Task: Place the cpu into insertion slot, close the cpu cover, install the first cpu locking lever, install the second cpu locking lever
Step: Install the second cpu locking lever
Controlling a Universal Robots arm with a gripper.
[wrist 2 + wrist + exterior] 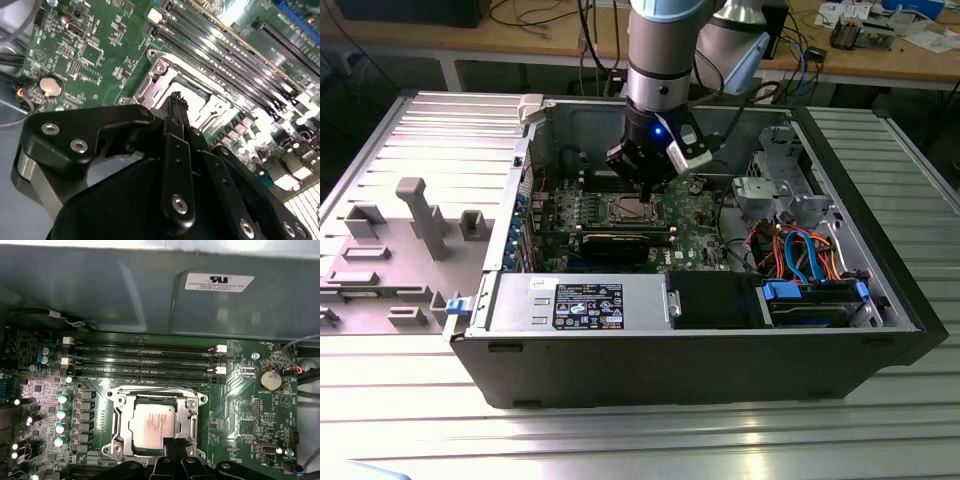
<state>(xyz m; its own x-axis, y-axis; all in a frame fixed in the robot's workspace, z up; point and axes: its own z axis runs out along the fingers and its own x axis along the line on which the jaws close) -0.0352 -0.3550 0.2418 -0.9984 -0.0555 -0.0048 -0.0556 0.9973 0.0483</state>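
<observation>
cpu in insertion slot | cover down | gripper at edge

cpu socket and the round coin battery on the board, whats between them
In the first wrist view, only bare green motherboard with small soldered parts lies between the insertion slot and the coin battery.

Strong overhead glare washes out the memory slots in the second wrist view. The gripper looms dark and sharply focused.
</observation>
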